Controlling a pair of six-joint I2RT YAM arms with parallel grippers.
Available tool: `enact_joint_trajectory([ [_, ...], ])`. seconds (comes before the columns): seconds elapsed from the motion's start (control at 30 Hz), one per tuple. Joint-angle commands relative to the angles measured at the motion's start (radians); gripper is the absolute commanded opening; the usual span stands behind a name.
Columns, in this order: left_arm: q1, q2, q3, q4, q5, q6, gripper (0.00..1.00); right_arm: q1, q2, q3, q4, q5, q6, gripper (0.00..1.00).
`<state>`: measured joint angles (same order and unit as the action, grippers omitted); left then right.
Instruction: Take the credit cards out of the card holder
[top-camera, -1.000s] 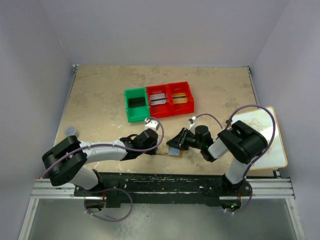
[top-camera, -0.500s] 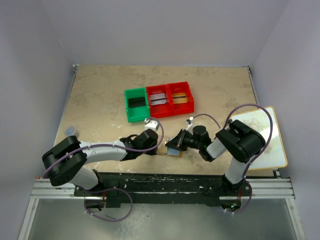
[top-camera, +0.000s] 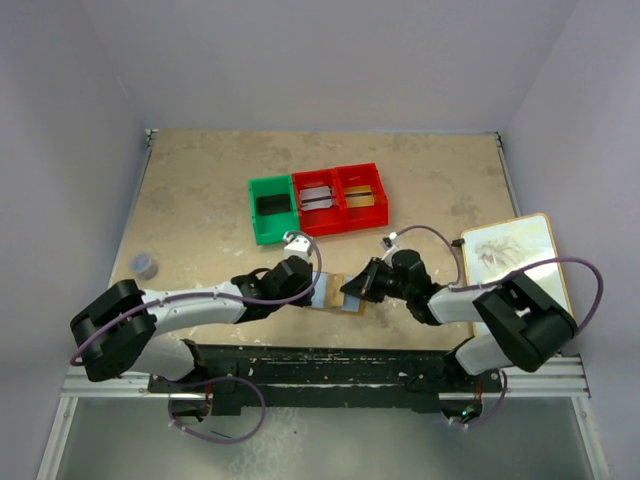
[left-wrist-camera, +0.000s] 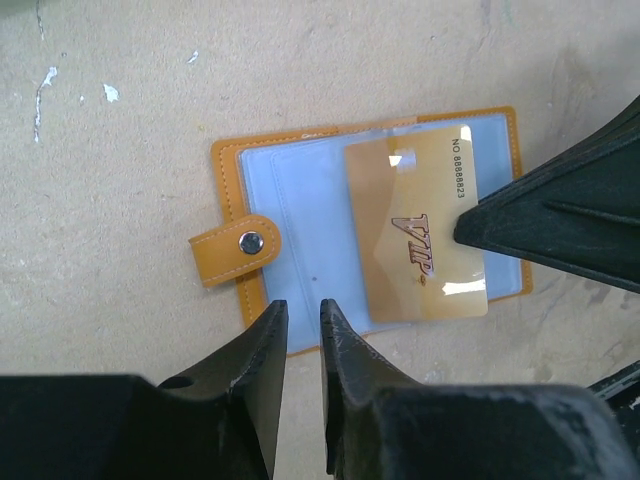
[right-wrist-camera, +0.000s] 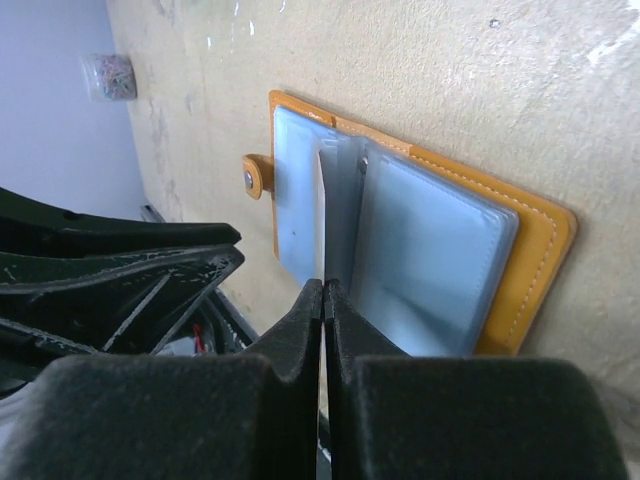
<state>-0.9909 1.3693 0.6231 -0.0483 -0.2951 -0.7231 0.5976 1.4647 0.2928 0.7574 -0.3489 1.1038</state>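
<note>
Shows the card holder (top-camera: 340, 300) lying open on the desk (top-camera: 200, 190) by the front edge. Puts the left gripper (top-camera: 313, 291) at its left side and the right gripper (top-camera: 352, 289) at its right, fingers too small to read. Sets a green bin (top-camera: 270, 232) and two red bins (top-camera: 322, 224) in a row behind, a white board (top-camera: 515, 262) far right.

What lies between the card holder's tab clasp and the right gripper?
In the left wrist view: a bare pale blue pocket, then the gold card, whose edge the right gripper pinches.
</note>
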Motion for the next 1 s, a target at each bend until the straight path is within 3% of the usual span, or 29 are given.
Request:
enact_joint_trajectory([
  [0.0, -0.004, -0.056, -0.007, 0.028, -0.011, -0.016, 0.18, 0.004, -0.082, -0.016, -0.1, 0.054, -0.022, 0.0],
  [0.3, -0.004, -0.07, -0.01, 0.087, 0.04, -0.036, 0.23, 0.004, -0.194, 0.061, -0.315, 0.114, -0.105, 0.0],
  [0.47, -0.005, 0.027, 0.027, 0.124, 0.074, -0.059, 0.23, 0.004, -0.18, 0.082, -0.351, 0.113, -0.114, 0.0],
  [0.67, -0.009, 0.134, 0.046, 0.179, 0.1, -0.067, 0.21, 0.004, -0.096, 0.092, -0.271, 0.108, -0.094, 0.0],
  [0.97, -0.03, 0.225, 0.057, 0.172, 0.097, -0.053, 0.17, 0.004, -0.021, 0.062, -0.053, 0.053, -0.032, 0.11],
])
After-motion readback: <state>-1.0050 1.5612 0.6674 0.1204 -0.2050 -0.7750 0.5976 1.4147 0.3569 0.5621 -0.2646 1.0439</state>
